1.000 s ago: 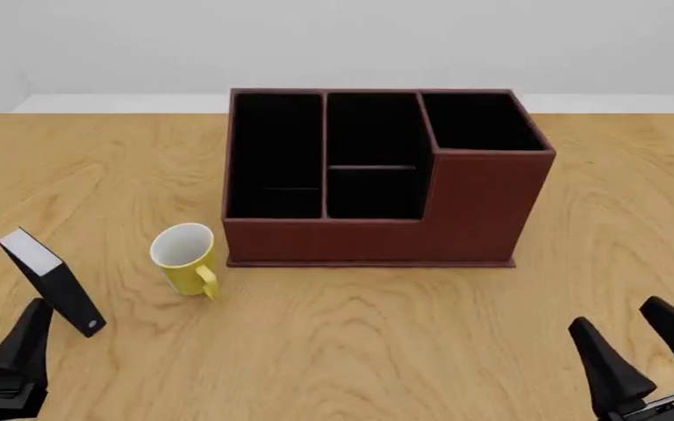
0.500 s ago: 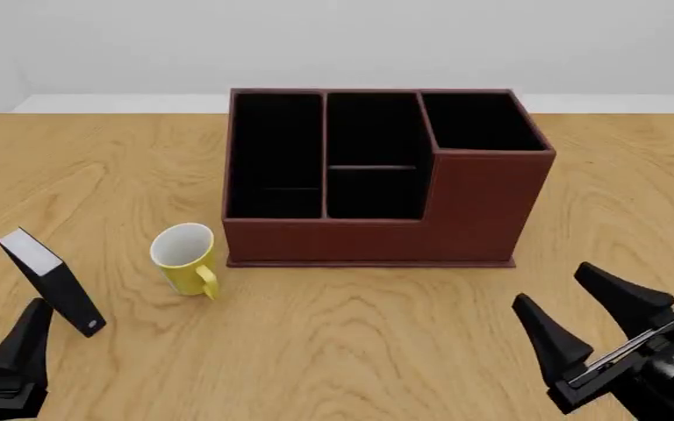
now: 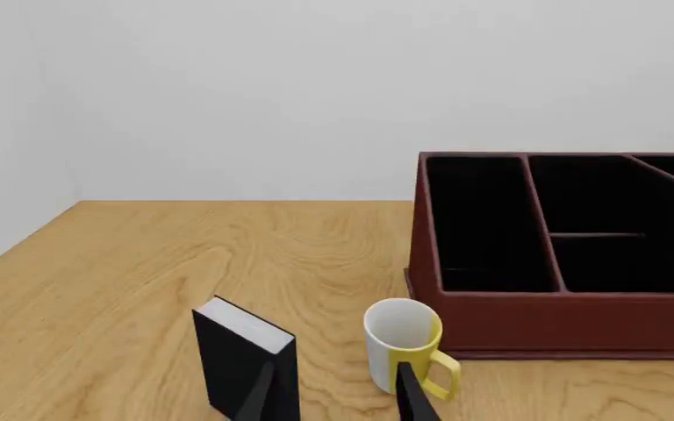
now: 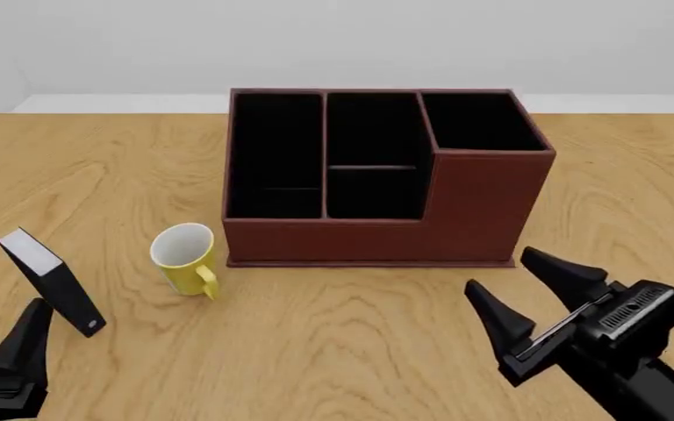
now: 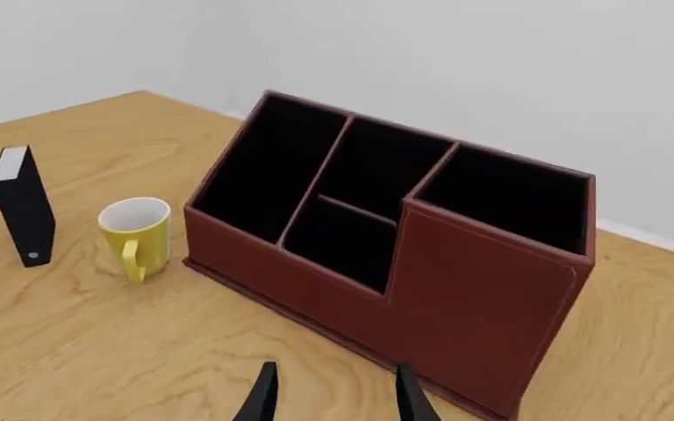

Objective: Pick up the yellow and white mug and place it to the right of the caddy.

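Observation:
The yellow and white mug point(image 4: 185, 259) stands upright on the table just off the front left corner of the caddy point(image 4: 477, 202), handle toward me. My right gripper point(image 4: 497, 267) is open and empty, low over the table in front of the caddy's taller right section, far from the mug. At the near left edge, my left gripper point(image 4: 1, 309) is open and empty, short of the mug. The left wrist view shows the mug point(image 3: 402, 346) beside the caddy point(image 3: 548, 320), ahead of that gripper point(image 3: 337, 386). The right wrist view shows the mug point(image 5: 138, 232), the caddy point(image 5: 490, 307) and open fingers point(image 5: 264, 395).
A small black-and-white book-like block point(image 4: 53, 282) stands tilted left of the mug, right by my left gripper; it shows as the block point(image 3: 243, 355) and the block point(image 5: 24, 206) in the wrist views. Bare wooden table point(image 4: 618, 202) lies to the caddy's right.
My right gripper has moved forward and to the left, rising into view toward the caddy's front right corner. The left arm, mug and caddy have not moved.

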Tool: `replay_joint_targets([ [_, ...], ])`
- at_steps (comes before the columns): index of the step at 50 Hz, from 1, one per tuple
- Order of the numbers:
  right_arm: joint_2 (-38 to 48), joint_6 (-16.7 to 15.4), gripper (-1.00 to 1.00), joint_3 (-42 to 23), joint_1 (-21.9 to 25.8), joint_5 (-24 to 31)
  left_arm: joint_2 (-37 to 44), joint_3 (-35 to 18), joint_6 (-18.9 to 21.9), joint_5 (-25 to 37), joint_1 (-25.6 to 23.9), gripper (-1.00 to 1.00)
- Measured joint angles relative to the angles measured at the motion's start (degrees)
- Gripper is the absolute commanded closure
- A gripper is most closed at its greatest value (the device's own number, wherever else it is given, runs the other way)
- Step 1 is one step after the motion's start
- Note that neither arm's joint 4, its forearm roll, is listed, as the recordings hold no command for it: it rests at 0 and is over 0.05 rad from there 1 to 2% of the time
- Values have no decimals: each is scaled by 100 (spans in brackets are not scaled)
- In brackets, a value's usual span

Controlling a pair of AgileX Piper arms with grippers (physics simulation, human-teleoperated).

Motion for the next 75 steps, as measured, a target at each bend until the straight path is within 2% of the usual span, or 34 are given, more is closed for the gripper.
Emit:
replay_joint_targets([
  [41,2593,84,-100,-486,715,-1874,0,0,0,0,0,-100],
  [60,3439,123,-100,-843,989,-2256,0,0,0,0,0,-100],
  [75,3943,200,-100,-1251,1202,-2305,0,0,0,0,0,-100],
])
